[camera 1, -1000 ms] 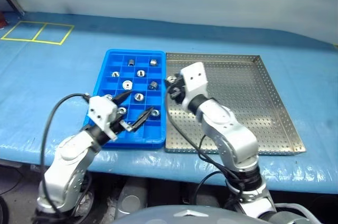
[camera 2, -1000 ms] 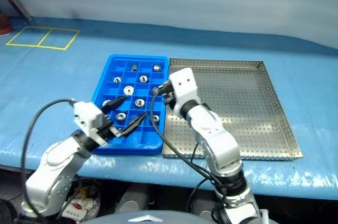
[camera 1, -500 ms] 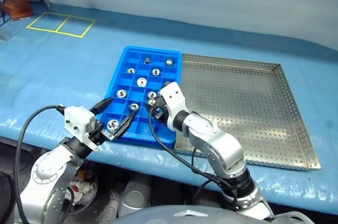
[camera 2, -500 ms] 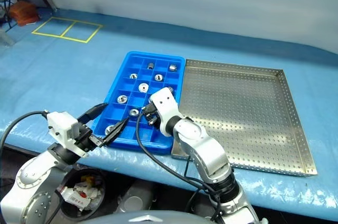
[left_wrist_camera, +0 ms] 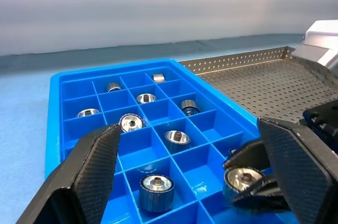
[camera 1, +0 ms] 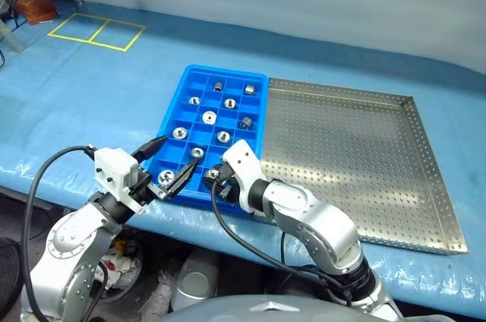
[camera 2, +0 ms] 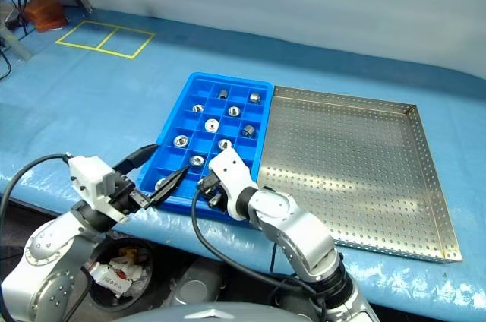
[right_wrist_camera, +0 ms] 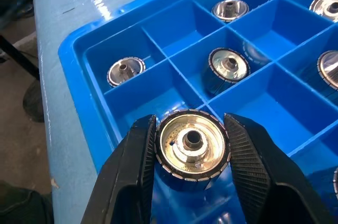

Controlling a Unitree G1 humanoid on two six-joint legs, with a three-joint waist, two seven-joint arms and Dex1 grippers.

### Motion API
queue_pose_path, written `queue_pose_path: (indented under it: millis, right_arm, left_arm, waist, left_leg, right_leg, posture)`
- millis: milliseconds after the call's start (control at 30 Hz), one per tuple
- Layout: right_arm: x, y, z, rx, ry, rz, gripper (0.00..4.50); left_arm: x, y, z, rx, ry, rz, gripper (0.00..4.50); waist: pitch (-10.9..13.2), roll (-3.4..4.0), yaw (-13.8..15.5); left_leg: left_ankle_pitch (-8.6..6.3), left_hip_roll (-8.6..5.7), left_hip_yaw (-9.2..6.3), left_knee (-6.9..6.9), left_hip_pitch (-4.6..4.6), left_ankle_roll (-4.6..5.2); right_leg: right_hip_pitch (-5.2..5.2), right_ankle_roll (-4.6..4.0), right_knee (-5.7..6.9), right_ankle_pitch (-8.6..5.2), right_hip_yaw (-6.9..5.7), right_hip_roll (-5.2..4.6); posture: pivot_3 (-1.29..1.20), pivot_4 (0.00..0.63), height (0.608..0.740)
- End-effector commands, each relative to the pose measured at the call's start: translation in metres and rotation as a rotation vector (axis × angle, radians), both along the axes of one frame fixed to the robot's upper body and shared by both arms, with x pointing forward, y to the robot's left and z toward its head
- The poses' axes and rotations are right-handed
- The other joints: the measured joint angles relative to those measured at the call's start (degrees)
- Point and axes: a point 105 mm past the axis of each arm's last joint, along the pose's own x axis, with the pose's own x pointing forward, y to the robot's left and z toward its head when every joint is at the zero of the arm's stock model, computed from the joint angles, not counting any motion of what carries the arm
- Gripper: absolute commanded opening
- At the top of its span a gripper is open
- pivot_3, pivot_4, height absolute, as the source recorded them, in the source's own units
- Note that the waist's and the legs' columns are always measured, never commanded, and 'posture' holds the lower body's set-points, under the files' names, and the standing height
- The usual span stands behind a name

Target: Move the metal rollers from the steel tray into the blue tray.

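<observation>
No metal rollers (camera 1: 209,118) remained on the steel tray (camera 1: 357,155); most sat in the blue tray (camera 1: 184,90). Right gripper (right_wrist_camera: 191,152) pinched one last roller (right_wrist_camera: 193,145) above a near compartment; left gripper (camera 1: 168,168) stood spread.

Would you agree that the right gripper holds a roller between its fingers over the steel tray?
Not quite: the right gripper does hold a metal roller between its fingers, but over the blue tray, not the steel tray. The right wrist view shows this.
</observation>
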Motion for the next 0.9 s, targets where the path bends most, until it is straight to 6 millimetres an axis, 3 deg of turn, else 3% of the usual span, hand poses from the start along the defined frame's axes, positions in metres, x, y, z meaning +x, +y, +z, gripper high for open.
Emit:
queue_pose_path:
  millis: [33,233,300,533,900]
  right_arm:
    - [0.003,-0.003,0.003,0.020,-0.007,-0.029,2.00]
    - [0.011,-0.014,0.009,0.023,-0.035,-0.074,4.03]
    - [0.011,-0.019,0.016,0.019,-0.076,-0.060,4.45]
    - [0.007,-0.045,0.033,-0.031,-0.220,-0.052,4.45]
    - [0.014,-0.117,0.034,-0.142,-0.289,-0.335,4.45]
  left_arm:
    - [-0.001,-0.006,0.006,-0.001,-0.021,-0.033,4.50]
    - [0.003,-0.010,0.006,0.000,-0.019,-0.067,4.50]
    - [0.006,-0.013,0.006,0.002,-0.020,-0.083,4.50]
    - [0.024,-0.024,0.003,0.028,-0.030,-0.137,4.50]
    - [0.079,-0.046,0.007,0.101,-0.116,-0.164,4.50]
  waist:
    - [0.00,0.00,-0.03]
    - [0.00,0.00,-0.33]
    - [0.00,0.01,-0.48]
    - [-0.01,-0.02,-2.54]
    - [-0.01,-0.05,-9.81]
  left_leg:
    - [0.00,0.00,-0.01,0.00,0.01,-0.01]
    - [-0.01,-0.01,-0.03,0.00,0.01,-0.03]
    - [0.00,-0.03,-0.04,0.00,0.01,-0.04]
    - [0.01,-0.14,-0.07,0.05,0.01,-0.03]
    - [0.04,-0.30,-0.17,0.23,0.02,0.03]
  right_leg:
    - [0.00,0.00,0.00,0.00,-0.02,0.00]
    - [0.02,-0.01,-0.02,-0.01,-0.05,0.02]
    - [0.04,-0.02,-0.02,-0.01,-0.07,0.03]
    - [0.12,-0.02,-0.07,-0.01,-0.09,0.07]
    - [0.25,-0.01,0.07,0.01,-0.04,0.04]
  posture:
    - [0.43,0.150,0.740]
    - [0.38,0.150,0.740]
    - [0.36,0.150,0.740]
    - [0.26,0.150,0.740]
    - [0.08,0.150,0.740]
